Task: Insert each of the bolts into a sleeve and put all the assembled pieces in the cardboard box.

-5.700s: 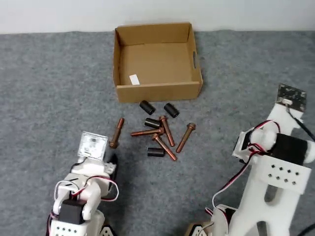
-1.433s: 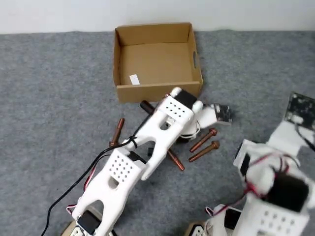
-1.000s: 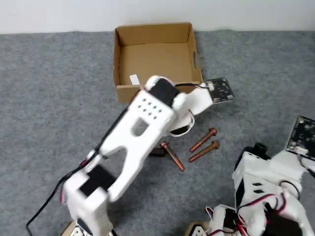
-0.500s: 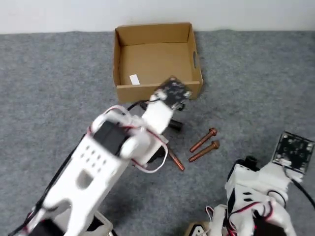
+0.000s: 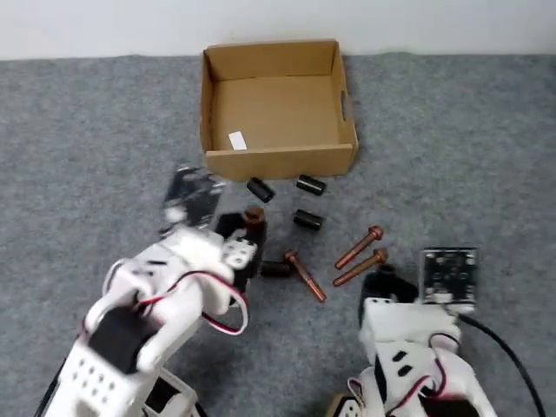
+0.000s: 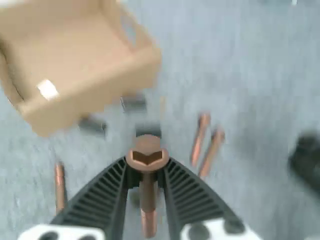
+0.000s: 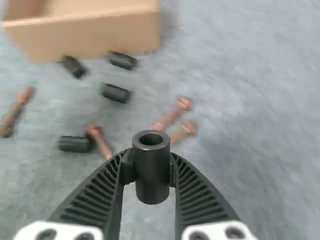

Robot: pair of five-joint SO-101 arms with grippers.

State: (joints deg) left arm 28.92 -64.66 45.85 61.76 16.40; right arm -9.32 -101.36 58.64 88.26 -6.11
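We count five copper-coloured hex-head metal bolts [image 7: 15, 115] [image 7: 98, 141] [image 7: 172, 113] [image 7: 182, 131] [image 6: 148, 157]. Four of them lie loose, and one bolt is clamped in the left gripper [image 6: 147, 164]. We also count five short black cylindrical sleeves [image 5: 260, 189] [image 5: 310, 184] [image 5: 307, 220] [image 5: 276, 269] [image 7: 151, 167]. Four lie loose, and one sleeve is pinched in the right gripper [image 7: 150, 161]. We find one open brown cardboard box [image 5: 278, 162], with one small white sticker [image 5: 237, 140] on its floor. We see two white robot arms, the left arm [image 5: 148, 330] and the right arm [image 5: 408, 365].
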